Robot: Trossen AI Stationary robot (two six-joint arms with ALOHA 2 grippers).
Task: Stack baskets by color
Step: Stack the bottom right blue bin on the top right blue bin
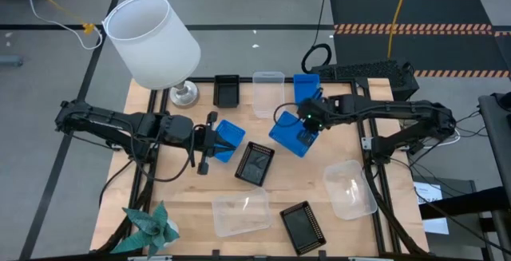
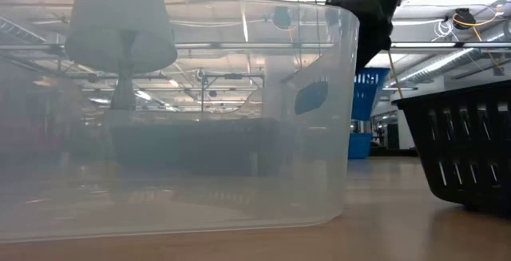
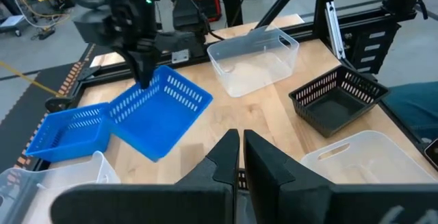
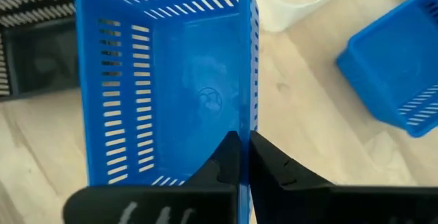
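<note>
My right gripper (image 4: 244,148) is shut on a blue basket (image 1: 289,136) and holds it in the air over the table's middle right. A second blue basket (image 1: 306,88) stands on its base at the far edge. A third blue basket (image 1: 231,137) sits left of centre. My left gripper (image 3: 241,152) hovers shut and empty over that third basket (image 1: 215,141). Black baskets (image 1: 227,91) (image 1: 255,164) (image 1: 303,227) and clear baskets (image 1: 268,81) (image 1: 239,213) (image 1: 350,187) lie scattered on the wood. My right gripper pinches one side wall of the blue basket at its rim (image 4: 248,118), one finger inside the basket and one outside. The fingers come from above, slanting down. The basket hangs tilted below them (image 3: 161,114), clear of the table.
A lamp with a big white shade (image 1: 156,41) stands at the far left corner. A teal potted plant stands at the near left corner. In the low view a clear basket (image 2: 176,109) fills the foreground, with a black one (image 2: 463,149) to its right.
</note>
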